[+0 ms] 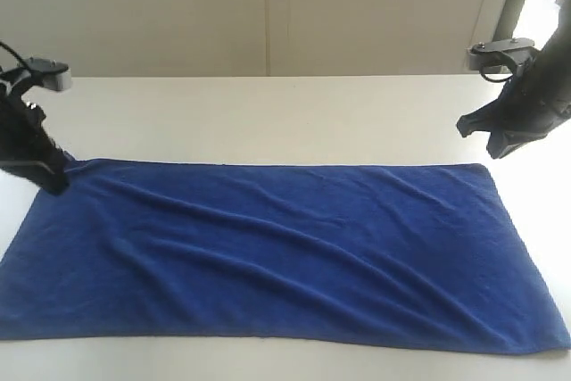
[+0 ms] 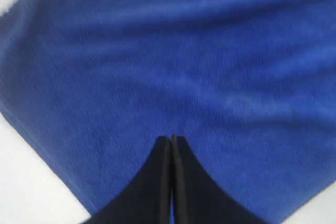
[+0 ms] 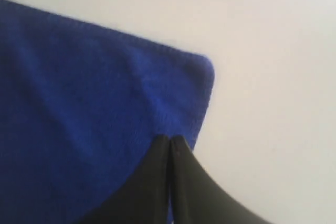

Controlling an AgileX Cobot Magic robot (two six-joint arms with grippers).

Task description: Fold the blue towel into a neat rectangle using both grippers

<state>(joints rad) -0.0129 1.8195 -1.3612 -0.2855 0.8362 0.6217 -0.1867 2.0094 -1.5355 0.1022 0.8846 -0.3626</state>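
The blue towel [image 1: 277, 256] lies spread out on the white table [image 1: 268, 113], long side across, with soft wrinkles. My left gripper [image 1: 55, 185] is above the towel's far left corner, clear of the cloth. In the left wrist view its jaws [image 2: 171, 139] are pressed together over the towel [image 2: 184, 66], with nothing visibly pinched. My right gripper [image 1: 493, 151] hangs just above the far right corner. In the right wrist view it is shut [image 3: 170, 138], tips over the towel's edge [image 3: 79, 108] near the rounded corner.
A pale wall [image 1: 268, 15] runs along the back of the table. Bare tabletop lies behind the towel and to its right [image 3: 273, 77]. The towel's near edge sits close to the table's front edge.
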